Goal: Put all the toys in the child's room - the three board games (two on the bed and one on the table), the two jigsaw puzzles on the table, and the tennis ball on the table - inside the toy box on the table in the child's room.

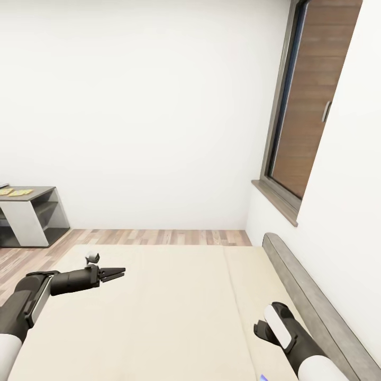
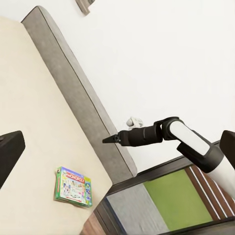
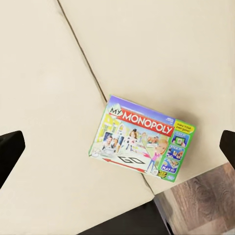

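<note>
Collection not yet begun at bed

Monopoly board game [image 3: 142, 144] lies flat on the bed [image 1: 174, 312] near the mattress edge, ungrasped; colourful lid faces up, box intact. Left claw [image 1: 117, 273] looks wide open and empty. Right claw [image 2: 107, 140] looks open, holding nothing. Jigsaw puzzles [image 1: 16, 192] remain on the distant tabletop [image 1: 45, 189]. Judged: deliveries outstanding.
</note>
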You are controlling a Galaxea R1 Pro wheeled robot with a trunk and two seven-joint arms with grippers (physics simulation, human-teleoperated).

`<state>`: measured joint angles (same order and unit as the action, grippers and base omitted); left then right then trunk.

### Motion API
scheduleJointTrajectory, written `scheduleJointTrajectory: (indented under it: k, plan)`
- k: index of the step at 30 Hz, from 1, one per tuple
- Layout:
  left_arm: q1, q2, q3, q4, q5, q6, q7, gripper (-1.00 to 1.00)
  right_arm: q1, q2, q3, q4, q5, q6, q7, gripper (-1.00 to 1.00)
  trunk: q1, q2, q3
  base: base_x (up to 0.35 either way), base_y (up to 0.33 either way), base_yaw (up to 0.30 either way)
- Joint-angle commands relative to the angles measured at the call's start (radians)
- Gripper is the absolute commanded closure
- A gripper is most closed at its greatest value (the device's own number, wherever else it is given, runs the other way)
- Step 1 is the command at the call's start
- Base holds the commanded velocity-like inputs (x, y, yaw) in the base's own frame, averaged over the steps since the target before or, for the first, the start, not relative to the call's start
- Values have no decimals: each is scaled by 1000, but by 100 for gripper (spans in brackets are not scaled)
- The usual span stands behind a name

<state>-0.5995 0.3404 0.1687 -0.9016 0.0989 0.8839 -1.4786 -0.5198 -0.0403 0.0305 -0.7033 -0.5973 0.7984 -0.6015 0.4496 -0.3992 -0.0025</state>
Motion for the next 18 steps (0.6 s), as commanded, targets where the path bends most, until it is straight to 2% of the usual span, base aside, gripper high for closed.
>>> scheduleJointTrajectory:
  k: [1,18]
  plan:
    - [0,0,-1,0,1,10,-2,-100,0,-1,2,0,-11,1,-9,-100,0,-1,0,0,0,0]
    - [0,-1,-1,0,1,9,1,-100,0,-1,1,16,-10,-2,-9,-100,0,-1,0,0,0,0]
